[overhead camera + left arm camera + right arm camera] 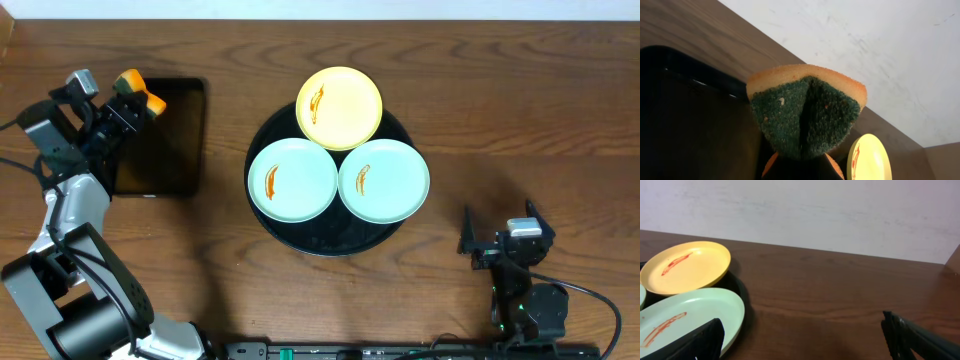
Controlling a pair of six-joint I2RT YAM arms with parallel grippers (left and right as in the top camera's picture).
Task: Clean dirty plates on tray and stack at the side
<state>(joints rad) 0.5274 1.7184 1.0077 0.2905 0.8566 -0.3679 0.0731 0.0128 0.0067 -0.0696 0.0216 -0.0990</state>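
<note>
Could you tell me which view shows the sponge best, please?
The left wrist view: the sponge is large in its middle, green face creased, orange back. Overhead shows only an orange bit at the left end effector. Right wrist: nothing.

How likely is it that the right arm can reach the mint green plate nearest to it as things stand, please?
Probably yes. The right gripper is open and empty beside the tray, and only bare table lies between it and that mint green plate, whose near rim is uncovered.

Left claw (133, 97) pinches a sponge (805, 115); right claw (498, 225) gapes wide apart.
</note>
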